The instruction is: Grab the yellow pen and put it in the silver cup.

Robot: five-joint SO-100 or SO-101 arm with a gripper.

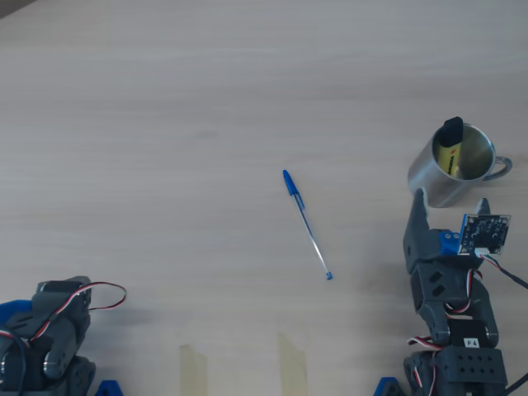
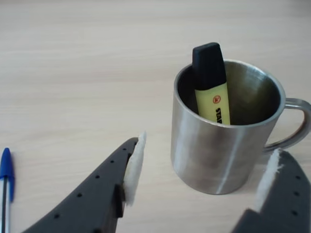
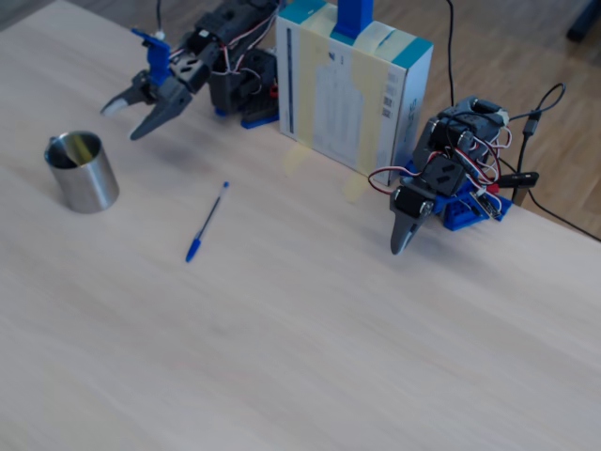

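The yellow pen (image 2: pixel 212 92) stands inside the silver cup (image 2: pixel 214 155), leaning against the far wall with its black cap poking above the rim, because it's a bit too long to drop fully inside. The gripper (image 2: pixel 201 170) hangs just short of the cup with its jaws spread wide and nothing between them, so I'd say the job is done. The blue ballpoint (image 1: pixel 306 223) lies untouched, well apart on the table (image 1: pixel 165 124)
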